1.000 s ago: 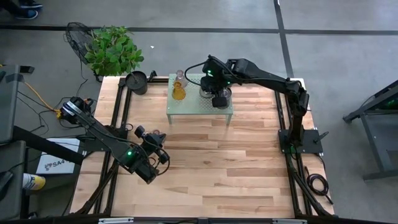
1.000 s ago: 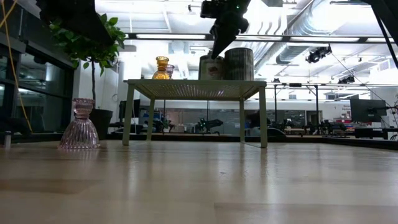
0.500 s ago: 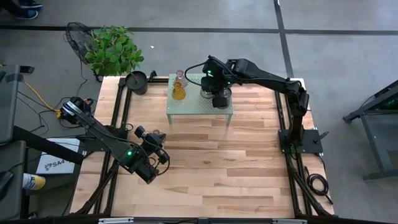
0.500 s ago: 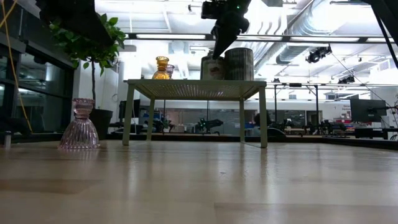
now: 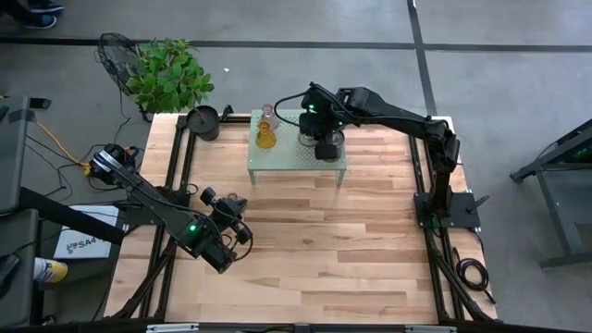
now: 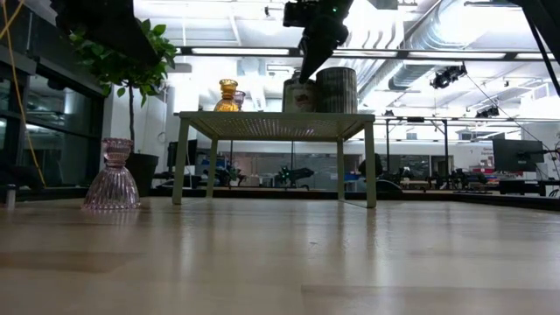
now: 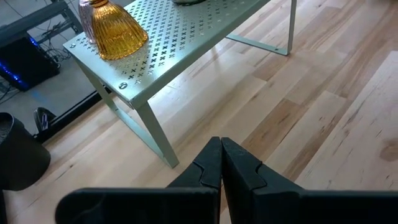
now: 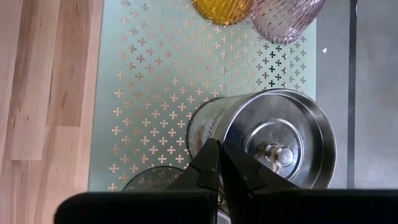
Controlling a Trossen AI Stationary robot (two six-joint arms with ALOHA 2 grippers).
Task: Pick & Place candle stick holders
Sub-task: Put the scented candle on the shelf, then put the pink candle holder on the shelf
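High view: a pale green perforated stand sits at the far side of the wooden table. On the stand are an amber holder, a pale pink glass holder just behind it, and silvery metal holders partly covered by the right arm. The right gripper hangs over those metal holders. The left gripper rests low over the near-left part of the table, well apart from the stand. A black pot and a plant stand at the far-left corner.

Low view: a second pink glass holder stands upright on the table at the left. On the stand, the amber holder and two metal holders are upright; the right gripper points down at the nearer one.

Left wrist view: the left gripper has its fingers pressed together with nothing between them. The amber holder stands near the stand's corner.

Right wrist view: the right gripper is also fully closed and empty, its tips just over a metal holder with a knobbed centre. The amber holder and pink holder touch side by side beyond.
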